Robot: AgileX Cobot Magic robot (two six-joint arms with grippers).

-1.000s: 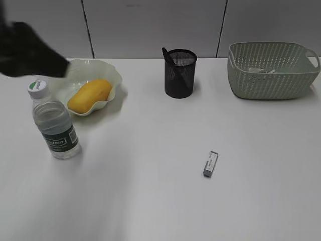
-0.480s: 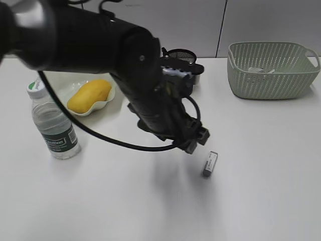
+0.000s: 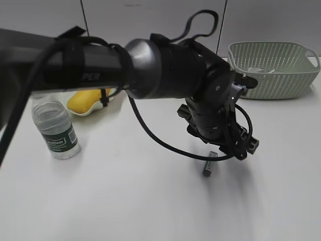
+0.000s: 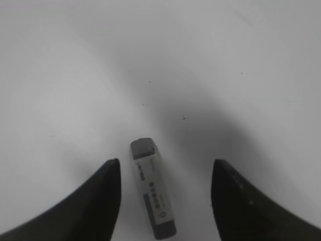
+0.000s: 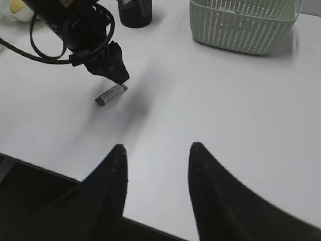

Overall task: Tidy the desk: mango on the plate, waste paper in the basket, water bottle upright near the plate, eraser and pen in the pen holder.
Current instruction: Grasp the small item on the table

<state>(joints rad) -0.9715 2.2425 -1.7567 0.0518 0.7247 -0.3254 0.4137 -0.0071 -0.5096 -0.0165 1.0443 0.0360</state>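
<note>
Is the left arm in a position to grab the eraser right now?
Not quite yet. In the left wrist view the eraser lies flat on the bare desk below the open fingers of the left gripper, lengthwise to the gap, with nothing beside it.

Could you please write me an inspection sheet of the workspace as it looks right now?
Surface: white desk, bare in front.
Job's things: mango on plate; water bottle upright beside it; eraser lying flat on the desk; white paper in basket; pen holder standing.
Clutter: nothing seen.
Grippers: left gripper open, still above the eraser without touching; right gripper open, empty, at the desk edge.
Cables: black cable looping under the left arm.
Surroundings: grey panelled wall.
</note>
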